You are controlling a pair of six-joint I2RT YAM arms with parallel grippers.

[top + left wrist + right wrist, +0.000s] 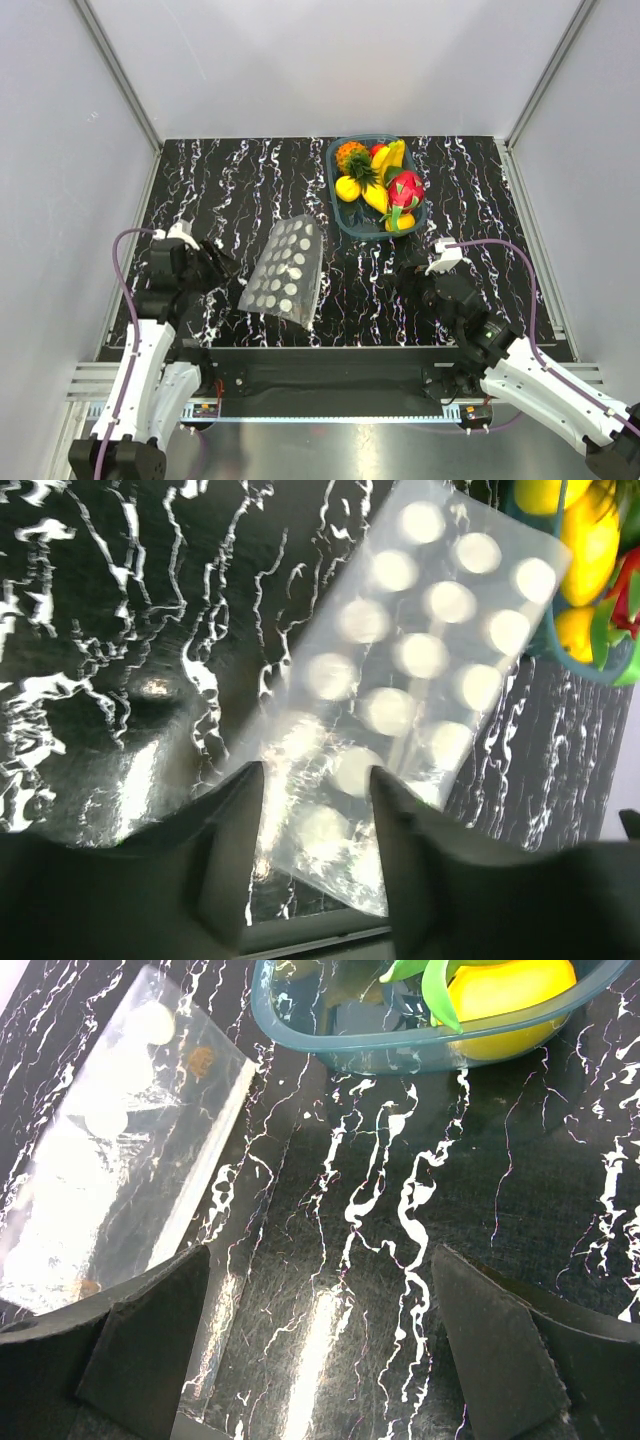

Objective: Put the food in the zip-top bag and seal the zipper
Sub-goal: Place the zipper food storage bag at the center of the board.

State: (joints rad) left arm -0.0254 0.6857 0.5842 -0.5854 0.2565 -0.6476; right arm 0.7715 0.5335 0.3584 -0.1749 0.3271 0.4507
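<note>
The clear zip-top bag (285, 268) with white dots is still settling onto the black marbled table, left of centre. It also shows in the left wrist view (420, 650) and the right wrist view (110, 1160). A whitish strip along its right edge (212, 1155) looks like the zipper. The food sits in a teal basket (340, 215): a pink-red dragon fruit (406, 188) and yellow fruits (375, 197). My left gripper (220, 268) is open and empty just left of the bag's near end (315, 785). My right gripper (402, 280) is open and empty over bare table (320, 1290), right of the bag.
The basket also holds an orange pineapple-like fruit (351, 155). Its near rim (400, 1055) and a yellow fruit (510, 995) show ahead of my right gripper. Grey walls close in the table on three sides. The table's near edge (320, 930) lies just below the bag.
</note>
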